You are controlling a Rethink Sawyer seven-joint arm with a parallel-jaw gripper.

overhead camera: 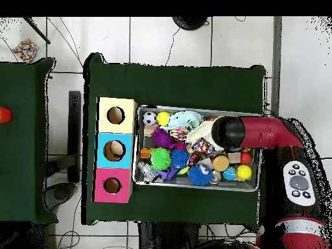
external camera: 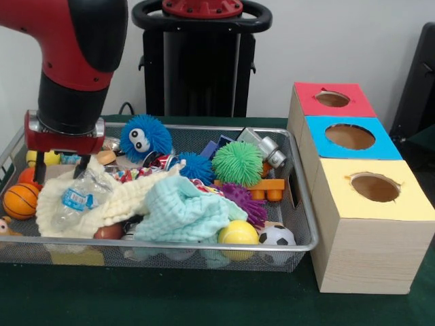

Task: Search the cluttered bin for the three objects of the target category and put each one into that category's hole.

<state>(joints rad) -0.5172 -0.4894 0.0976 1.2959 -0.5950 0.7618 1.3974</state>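
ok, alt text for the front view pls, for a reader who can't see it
A red and black robot arm reaches down into the left end of a wire-mesh bin crammed with spiky pom balls, toy sports balls, cloths and a plastic bottle. Right of the bin stand three wooden boxes with round holes, topped red, blue and yellow.

We can see the gripper's fingers: in the front view the red and black arm (external camera: 71,75) ends by a crumpled clear plastic bottle (external camera: 81,193) and a cream muslin cloth (external camera: 102,204) at the left end of the silver wire-mesh bin (external camera: 299,204). From overhead the arm (overhead camera: 256,133) covers part of that end. A small orange toy (external camera: 5,227) at the bin's front left corner is cut off by the picture's edge. The cloths hide whatever lies beneath them.
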